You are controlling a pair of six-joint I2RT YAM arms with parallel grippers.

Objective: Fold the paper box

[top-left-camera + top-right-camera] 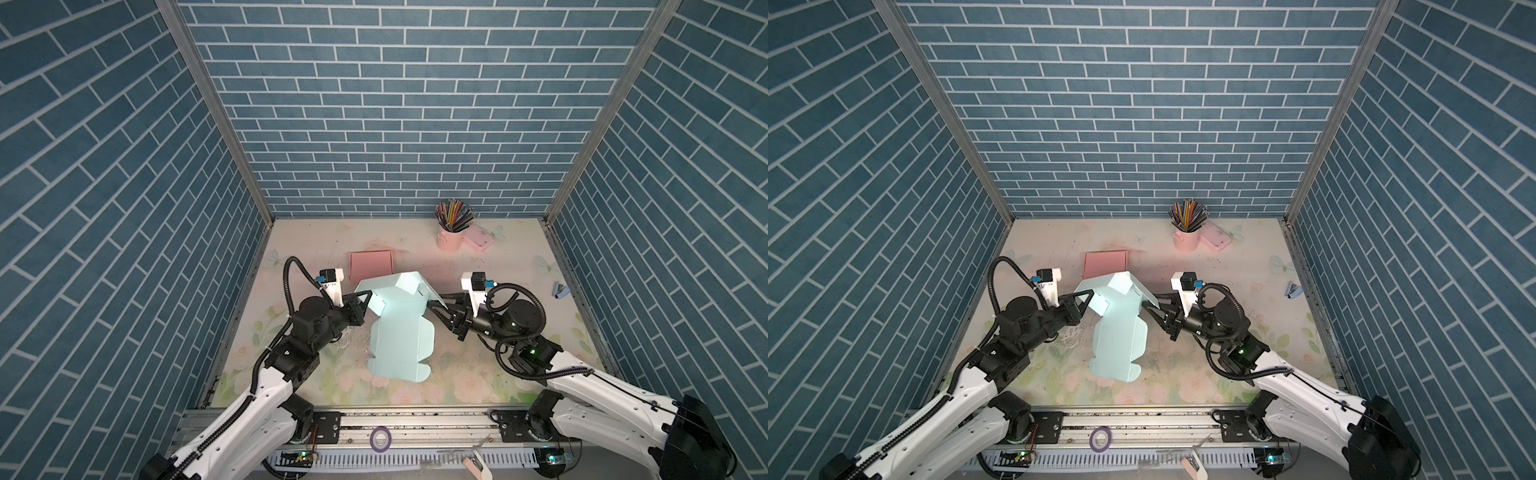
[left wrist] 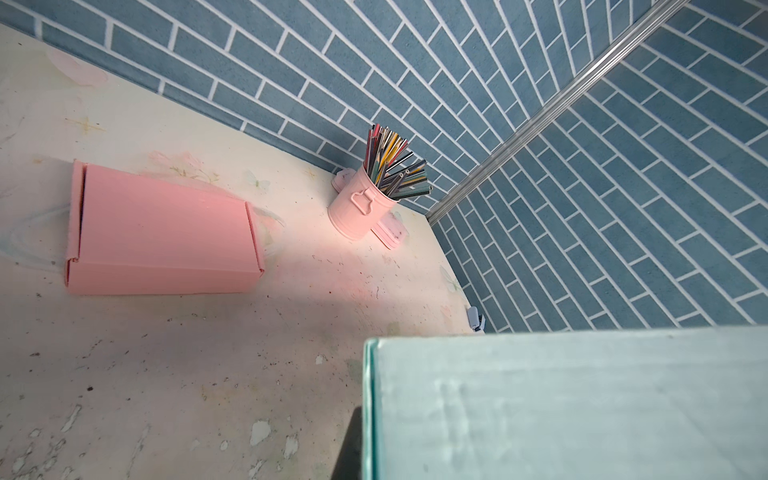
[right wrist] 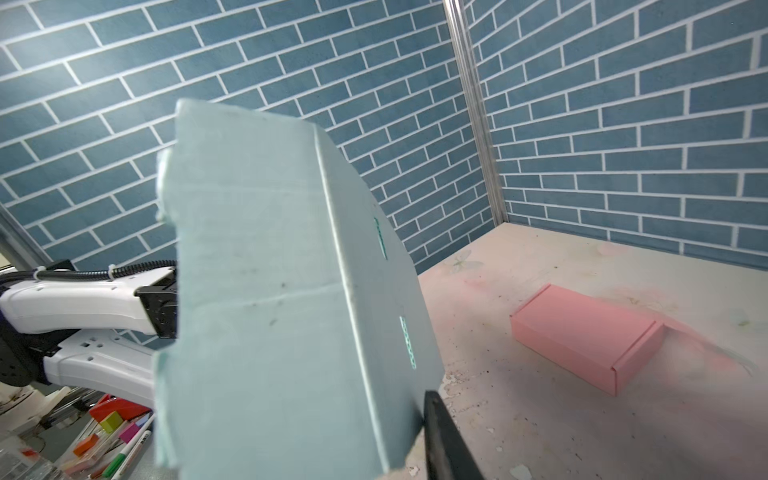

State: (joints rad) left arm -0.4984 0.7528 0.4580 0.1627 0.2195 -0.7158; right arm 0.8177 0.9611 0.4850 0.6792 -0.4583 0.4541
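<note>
In both top views the box is over the middle of the desk. Its long axis runs from the near edge toward the back wall, a little slanted. The near half hangs above the desk. The far half is raised and bent, and it stands between the 2 arms. The left fingers are closed on the raised left wall. The right fingers reach under the right flap, which hides their tips, so I cannot tell if they pinch it. Behind it is a pink box, partly covered by the raised half. At the back right is a cup of pencils. A purple tape ring lies on the front rail.

In the left wrist view the box is only a pale, blurred panel with a doubled edge, and the fingers are mostly hidden. The pink box shows its end flaps here, with the cup beyond it.

In the right wrist view the box shows its outer face with fold lines and 2 small slots. 1 dark finger touches its edge, and the other is hidden. Here the pink box is clearly apart from it. The left arm is behind the panel. Markers lie beyond the desk, and their print is too blurred to read.
</note>
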